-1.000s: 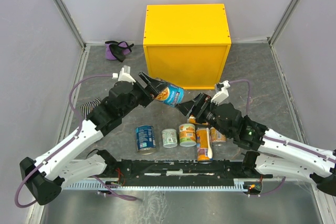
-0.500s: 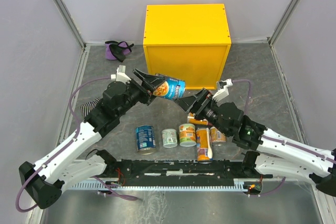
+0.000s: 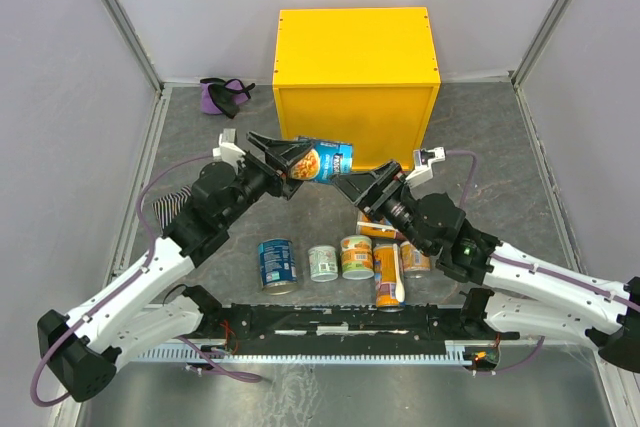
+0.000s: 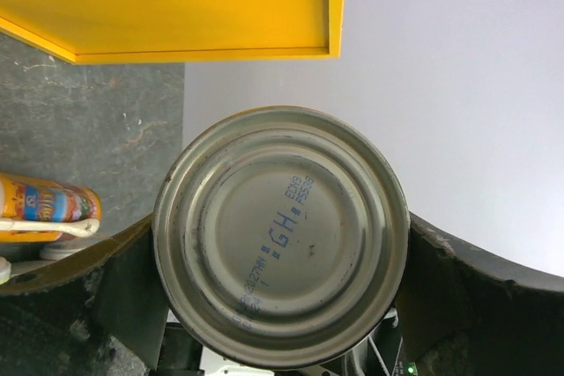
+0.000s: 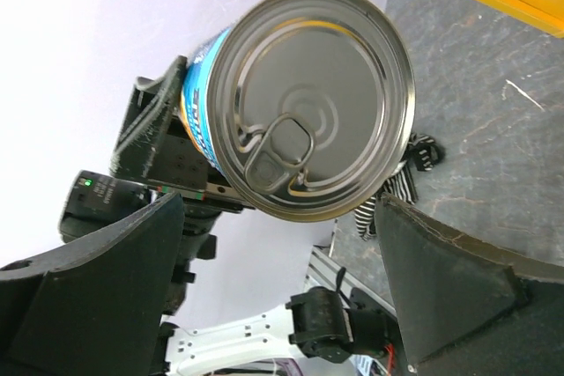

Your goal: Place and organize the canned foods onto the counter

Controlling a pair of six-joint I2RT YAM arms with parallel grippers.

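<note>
My left gripper (image 3: 303,161) is shut on a blue-labelled can (image 3: 327,161) and holds it sideways in the air, in front of the yellow counter (image 3: 357,52). In the left wrist view the can's silver bottom (image 4: 280,235) fills the space between the fingers (image 4: 123,283). My right gripper (image 3: 353,187) is open and empty, its jaws just short of the can's pull-tab top (image 5: 308,103). A second blue can (image 3: 277,264), a pale-green can (image 3: 322,263), a short orange can (image 3: 356,256) and a tall orange can with a white spoon (image 3: 387,272) lie on the table near the front.
A purple cloth bundle (image 3: 225,94) lies at the back left. A striped cloth (image 3: 170,205) lies under the left arm. More orange cans (image 3: 414,259) lie under the right arm. Grey walls close in both sides.
My left gripper has raised the blue can. My right gripper has risen and moved left, up to the can's top.
</note>
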